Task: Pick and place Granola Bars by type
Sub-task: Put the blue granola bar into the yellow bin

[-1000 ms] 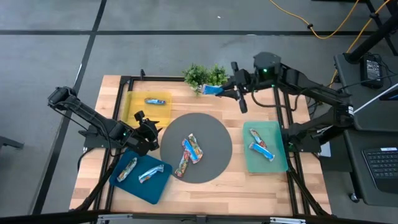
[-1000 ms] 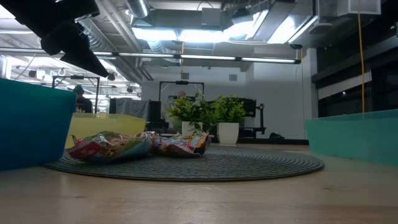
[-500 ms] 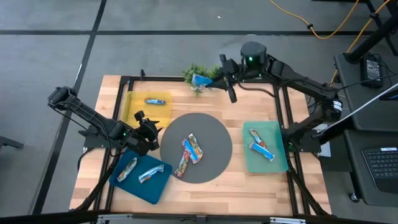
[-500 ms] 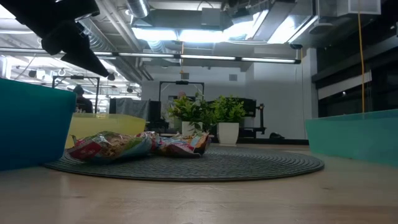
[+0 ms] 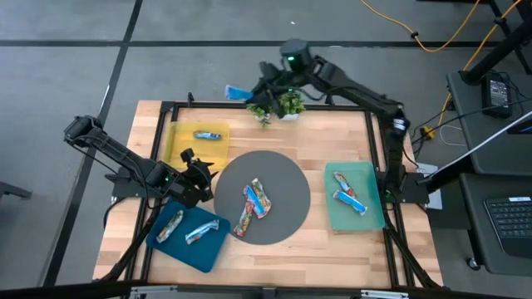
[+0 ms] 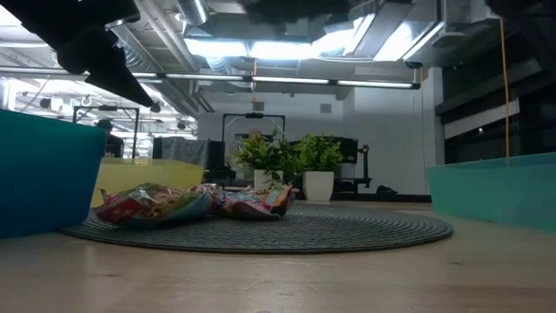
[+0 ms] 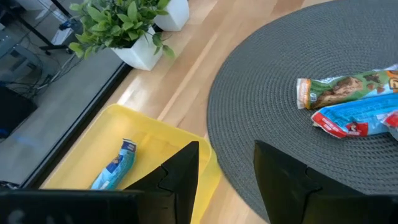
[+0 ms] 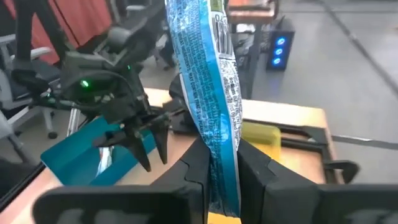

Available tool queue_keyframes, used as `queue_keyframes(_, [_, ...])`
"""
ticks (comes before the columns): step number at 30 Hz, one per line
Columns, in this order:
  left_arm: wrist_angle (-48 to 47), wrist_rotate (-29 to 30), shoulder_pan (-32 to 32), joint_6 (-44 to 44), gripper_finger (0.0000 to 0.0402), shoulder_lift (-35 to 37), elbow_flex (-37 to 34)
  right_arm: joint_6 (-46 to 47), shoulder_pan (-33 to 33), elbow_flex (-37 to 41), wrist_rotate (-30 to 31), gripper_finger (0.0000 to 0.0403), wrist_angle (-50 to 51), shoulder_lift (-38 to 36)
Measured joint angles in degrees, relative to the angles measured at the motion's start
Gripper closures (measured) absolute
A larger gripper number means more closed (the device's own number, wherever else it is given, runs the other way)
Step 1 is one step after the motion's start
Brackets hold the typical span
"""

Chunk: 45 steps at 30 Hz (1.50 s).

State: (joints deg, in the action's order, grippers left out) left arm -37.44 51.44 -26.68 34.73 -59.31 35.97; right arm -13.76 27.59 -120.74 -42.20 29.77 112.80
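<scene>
- Blue-wrapped granola bar [image 8: 208, 106] is being gripped in the right claw [image 8: 219, 163], high over the table's far edge [image 5: 332, 124], beside the potted plant [image 5: 283, 105].
- Left claw [image 7: 225, 169] is hovering, fingers parted, empty, between the yellow tray [image 5: 179, 145] and the grey mat [image 5: 287, 178].

In the low view the teal tray [image 6: 43, 169] hides whatever lies in it, and the green tray [image 6: 495, 187] likewise; both run off the picture's sides. The left arm [image 6: 87, 43] is cut off by the top edge there. In the right wrist view the blue bar [image 8: 208, 93] runs past the top edge, its print too blurred to read.
</scene>
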Motion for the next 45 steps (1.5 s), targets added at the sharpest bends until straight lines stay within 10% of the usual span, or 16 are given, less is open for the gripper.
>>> queue_keyframes(15, [0.0, -0.4, 0.0, -1.6, 0.0258, 0.0, 0.0, -1.8, -3.9, -14.1, 1.3, 0.0350, -2.0, 20.2])
queue_keyframes(37, [0.6, 4.5, -0.7, -1.9, 0.0258, 0.0, 0.0, -13.4, -6.0, -13.4, 11.0, 0.0360, 9.8, 20.8])
queue_keyframes(45, [12.5, 13.5, 3.7, -20.2, 0.0258, 0.0, 0.0, -16.8, -6.0, -13.4, 13.8, 0.0355, 14.3, 15.6])
